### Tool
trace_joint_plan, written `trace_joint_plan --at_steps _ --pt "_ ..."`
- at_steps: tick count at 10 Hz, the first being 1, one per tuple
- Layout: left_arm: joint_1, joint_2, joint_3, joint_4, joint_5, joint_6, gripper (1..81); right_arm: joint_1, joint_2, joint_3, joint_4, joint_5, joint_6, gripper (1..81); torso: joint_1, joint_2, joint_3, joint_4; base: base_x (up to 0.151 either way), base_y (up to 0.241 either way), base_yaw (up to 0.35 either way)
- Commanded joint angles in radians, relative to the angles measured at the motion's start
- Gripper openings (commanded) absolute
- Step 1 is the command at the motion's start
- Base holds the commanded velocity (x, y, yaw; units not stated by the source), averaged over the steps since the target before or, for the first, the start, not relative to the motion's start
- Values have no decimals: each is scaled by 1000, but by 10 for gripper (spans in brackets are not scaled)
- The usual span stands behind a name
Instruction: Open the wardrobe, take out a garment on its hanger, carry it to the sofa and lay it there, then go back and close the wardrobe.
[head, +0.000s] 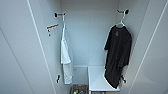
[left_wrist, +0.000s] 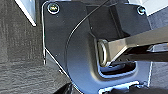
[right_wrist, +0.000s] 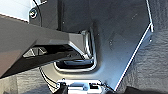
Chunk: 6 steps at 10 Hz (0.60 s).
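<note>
**Wardrobe open, black T-shirt not yet taken**

Wardrobe (head: 87, 32), head view, seen from directly in front with both doors swung wide. The left door (head: 22, 55) and right door (head: 152, 57) frame a white interior. From left to right: a black peg (head: 58, 15) high on the left wall carries a white shirt (head: 65, 57) that hangs down close to that wall; a small orange-brown tag (head: 52, 26) sits on the wall beside it. At the bottom, near the middle, the top of a basket (head: 78, 88) with mixed contents is visible, and to its right stands a low white shelf or box (head: 98, 80). High on the right wall a second peg (head: 123, 11) holds the white hanger (head: 121, 22) by its hook, and from it hangs the black T-shirt (head: 118, 55), its lower edge reaching down in front of the white shelf.

Progress, as judged from this arrangement: the opening step is complete. The garment hangs on its peg, untouched, so lifting it off, carrying it to the sofa, laying it there and closing the doors all remain.

Both wrist views show the robot's own dark plate and jointed bar above grey floor; whether either gripper is open or closed cannot be told.
</note>
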<state>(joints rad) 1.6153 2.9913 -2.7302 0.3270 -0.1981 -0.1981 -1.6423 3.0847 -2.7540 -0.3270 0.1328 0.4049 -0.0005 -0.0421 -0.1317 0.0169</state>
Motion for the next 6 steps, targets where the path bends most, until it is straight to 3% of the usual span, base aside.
trace_joint_plan --at_steps 1,6 --pt "-18 -7 -2 10 51 5 811 26 5 2 -10 -52 -3 811 1 0 0 0 126 0 0" --pt "-18 -6 -2 10 57 5 811 31 4 2 -10 -53 -3 811 1 0 0 0 126 0 0"
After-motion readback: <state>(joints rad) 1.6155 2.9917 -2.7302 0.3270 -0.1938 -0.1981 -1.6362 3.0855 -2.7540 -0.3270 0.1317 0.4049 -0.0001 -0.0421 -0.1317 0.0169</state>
